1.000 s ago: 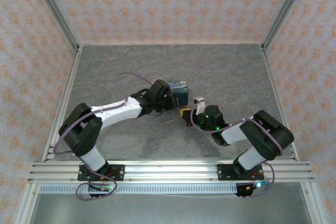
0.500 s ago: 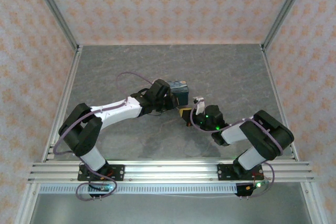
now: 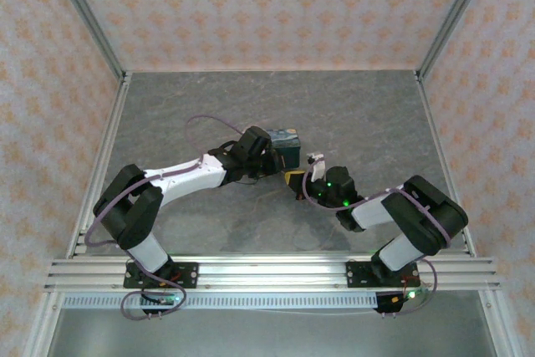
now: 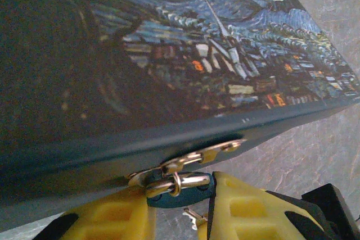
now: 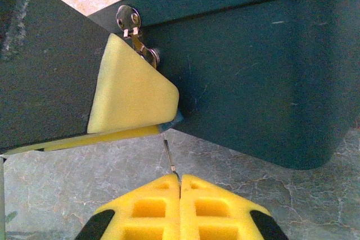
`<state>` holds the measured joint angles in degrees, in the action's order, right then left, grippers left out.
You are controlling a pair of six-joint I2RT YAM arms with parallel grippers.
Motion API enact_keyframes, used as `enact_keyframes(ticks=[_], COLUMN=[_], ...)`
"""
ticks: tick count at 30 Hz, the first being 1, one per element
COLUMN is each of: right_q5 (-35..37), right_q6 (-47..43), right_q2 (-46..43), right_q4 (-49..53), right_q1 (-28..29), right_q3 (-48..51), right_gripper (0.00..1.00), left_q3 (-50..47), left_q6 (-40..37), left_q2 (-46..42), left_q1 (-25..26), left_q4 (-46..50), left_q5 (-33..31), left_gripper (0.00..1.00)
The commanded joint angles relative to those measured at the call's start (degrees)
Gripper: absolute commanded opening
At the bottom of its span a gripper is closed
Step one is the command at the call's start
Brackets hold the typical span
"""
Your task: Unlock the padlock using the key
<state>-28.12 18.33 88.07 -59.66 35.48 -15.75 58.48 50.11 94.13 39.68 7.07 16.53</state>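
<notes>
The padlock [image 4: 183, 189] hangs by its thin silvery shackle from the clasp [image 4: 191, 158] of the starry-night tin [image 4: 185, 54]. Its small dark teal body sits between the yellow fingers [image 4: 253, 209] of my left gripper [image 4: 180, 206], which is shut on it. My right gripper [image 5: 180, 181] is shut on the key [image 5: 169, 155]. The thin blade points up at the padlock's underside [image 5: 173, 121], its tip just short of it. From the left wrist the key [image 4: 195, 216] shows just below the padlock. From above, both grippers [image 3: 290, 178] meet at the tin's [image 3: 286, 140] near side.
The tin's dark side wall [image 5: 259, 66] stands close to the right of the key. The left arm's finger [image 5: 132, 88] and dark body lie to its upper left. Bare grey table [image 3: 368, 114] surrounds the tin, bounded by aluminium rails [image 3: 267, 269].
My right gripper has edged slightly up toward the tin with the key. The left arm and the tin have stayed in place.
</notes>
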Motion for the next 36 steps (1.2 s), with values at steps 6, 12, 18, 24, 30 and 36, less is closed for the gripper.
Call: enact_keyframes(ticks=[6, 12, 18, 24, 30, 36], right_q5=[0.04, 1.09, 1.24, 1.68, 1.83, 2.00], right_q6=[-1.03, -1.27, -1.27, -1.23, -1.36, -1.39], right_q2=[-0.13, -0.02, -0.01, 0.71, 1.15, 2.02], right_q4=[-2.66, -2.36, -2.32, -2.39, -2.57, -2.61], right_q1=[0.37, 0.37, 0.37, 0.37, 0.37, 0.37], right_q3=[-1.31, -1.58, -1.87, -2.41, -3.01, -3.20], right_gripper=[0.00, 0.00, 0.00, 0.00, 0.00, 0.00], left_q3=[1.90, 1.82, 1.74, 1.73, 1.64, 1.55], left_q6=[0.32, 0.40, 0.34, 0.40, 0.51, 0.45], left_q2=[-1.86, -1.94, -1.90, -1.92, -1.96, -2.12], left_q1=[-0.46, -0.46, -0.43, -0.38, -0.40, -0.41], left_q4=[-1.18, -1.18, -1.18, -1.27, -1.28, -1.36], left_q5=[-0.10, 0.02, -0.09, -0.01, 0.12, -0.01], left_gripper=[0.26, 0.26, 0.26, 0.26, 0.26, 0.26])
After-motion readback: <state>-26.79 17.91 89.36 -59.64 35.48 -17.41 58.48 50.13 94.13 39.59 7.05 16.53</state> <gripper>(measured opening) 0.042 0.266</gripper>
